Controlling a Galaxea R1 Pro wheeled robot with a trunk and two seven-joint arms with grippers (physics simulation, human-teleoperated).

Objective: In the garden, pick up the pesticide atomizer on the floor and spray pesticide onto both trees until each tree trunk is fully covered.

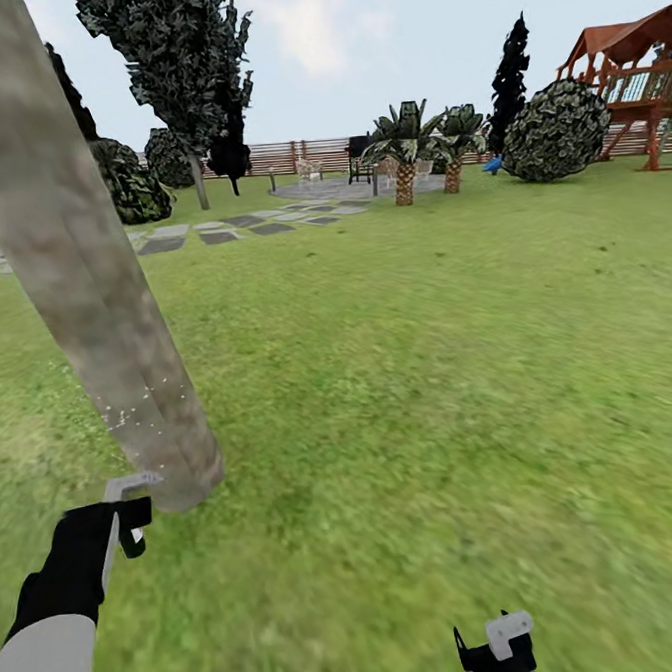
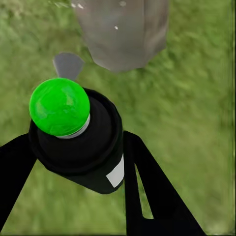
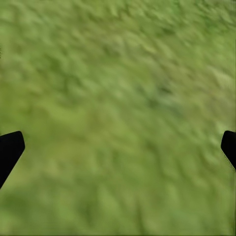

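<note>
A simulated garden, seen from the robot's head camera. A thick tree trunk (image 1: 82,284) of mottled grey-brown bark is leaning across the left of the view, its base meeting the lawn (image 1: 430,390) just beyond the left end effector (image 1: 128,511). Fine white specks of pesticide (image 1: 141,410) are dotting the lower trunk.

The left end effector is gripping the pesticide atomizer (image 2: 78,142), a black canister with a bright green cap (image 2: 59,106), its black fingers (image 2: 147,182) pressing on either side of the body. The atomizer's grey nozzle (image 1: 131,484) is lying just beside the trunk base, pointing toward it.

The right end effector (image 1: 496,656) is hanging low over bare grass, well apart from the trunk. Its fingertips (image 3: 10,150) are sitting at opposite edges of the wrist view, spread wide and holding nothing.

Farther off, a second tall tree (image 1: 183,76) is standing near grey paving (image 1: 238,225) and a brown slat fence (image 1: 303,156).
</note>
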